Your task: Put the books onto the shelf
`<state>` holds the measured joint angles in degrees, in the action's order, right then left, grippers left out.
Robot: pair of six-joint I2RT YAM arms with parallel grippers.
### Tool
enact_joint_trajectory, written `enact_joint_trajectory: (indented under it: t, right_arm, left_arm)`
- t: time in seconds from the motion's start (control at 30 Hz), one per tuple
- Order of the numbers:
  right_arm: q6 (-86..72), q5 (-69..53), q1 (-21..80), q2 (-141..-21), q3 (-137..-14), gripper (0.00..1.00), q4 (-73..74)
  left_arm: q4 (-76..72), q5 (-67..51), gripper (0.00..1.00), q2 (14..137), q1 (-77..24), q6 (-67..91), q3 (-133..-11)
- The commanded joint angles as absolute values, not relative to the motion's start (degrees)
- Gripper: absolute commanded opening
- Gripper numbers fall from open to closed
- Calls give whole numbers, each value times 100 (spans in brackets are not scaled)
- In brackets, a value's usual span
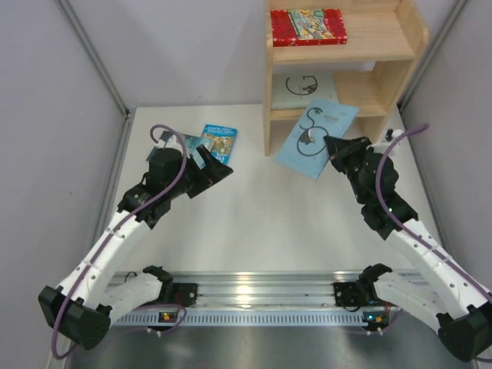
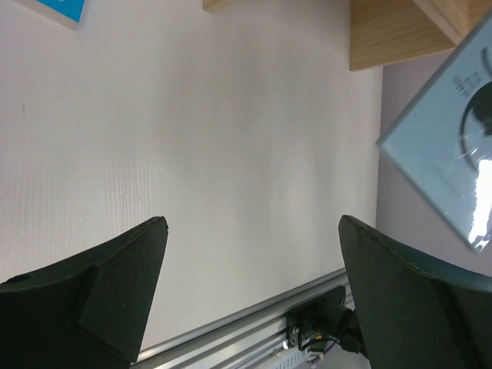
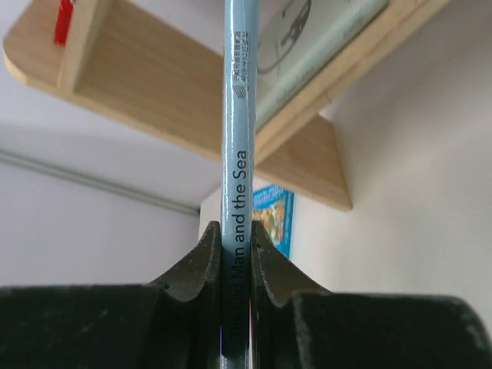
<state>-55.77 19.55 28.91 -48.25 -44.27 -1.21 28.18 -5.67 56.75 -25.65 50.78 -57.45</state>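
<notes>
Setting: white table (image 1: 269, 223) closed in by grey partition walls (image 1: 46, 92), seen from above and behind two robot arms.
Shelf: a small shelf (image 1: 411, 34) of light wood with two tiers stands at the far right of the table, directly ahead of the right gripper.
Right gripper: the right gripper (image 3: 234, 231) is clamped tight on a pale blue-green book (image 1: 311, 138), one finger on each cover. The spine faces the wrist camera and reads "The Old Man and the Sea".
Held book: lifted off the table and tilted, it reaches away from the fingers toward the front of the lower tier. Whether it touches the wood cannot be told.
Left gripper: the left gripper (image 2: 252, 223) has its jaws spread wide with nothing between them, over bare table.
Bright blue book: the bright blue book (image 1: 220, 143) lies flat on the table just beyond the left gripper's fingertips.
Red book: the red book (image 1: 308, 26) lies flat on the top tier, well beyond the right gripper.
Matching book: a matching book (image 1: 304, 88), pale with a black circular mark, lies flat on the lower tier, just past the held one.
</notes>
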Motion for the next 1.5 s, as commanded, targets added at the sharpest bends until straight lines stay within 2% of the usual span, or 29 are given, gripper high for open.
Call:
enact_joint_trajectory:
  t: [0.0, 0.2, 0.4, 0.5, 0.7, 0.87, 1.2, 1.47]
  right_arm:
    - [-5932, 2486, 2593, -5220, -5263, 0, -562]
    - [-6047, 3085, 2295, -5993, -6247, 0, -914]
    - [-6301, 3576, 2171, -6662, -6557, 0, -1212]
    - [-6398, 3831, 2153, -7073, -6373, 0, -2289]
    - [-6934, 4043, 2241, -8023, -6687, 0, -3119]
    - [-6619, 4341, 2250, -8762, -7013, 0, -3770]
    - [-6890, 4368, 2180, -9562, -7558, 0, -4034]
    - [-6646, 3886, 2399, -10002, -8041, 0, -3955]
  left_arm:
    - [2681, -896, 98, 5660, -2566, 5186, -5564]
    - [2733, -1353, 98, 5389, -2566, 5291, -5221]
    - [2953, -1178, 98, 5124, -2575, 5107, -5150]
    - [2971, -1221, 98, 5054, -2575, 5150, -5168]
    - [2874, -1388, 97, 5010, -2575, 5168, -5141]
    - [3041, -1319, 97, 5001, -2575, 5019, -5309]
    - [3138, -1266, 97, 5045, -2575, 4939, -5467]
    - [3085, -1195, 97, 5036, -2575, 4975, -5405]
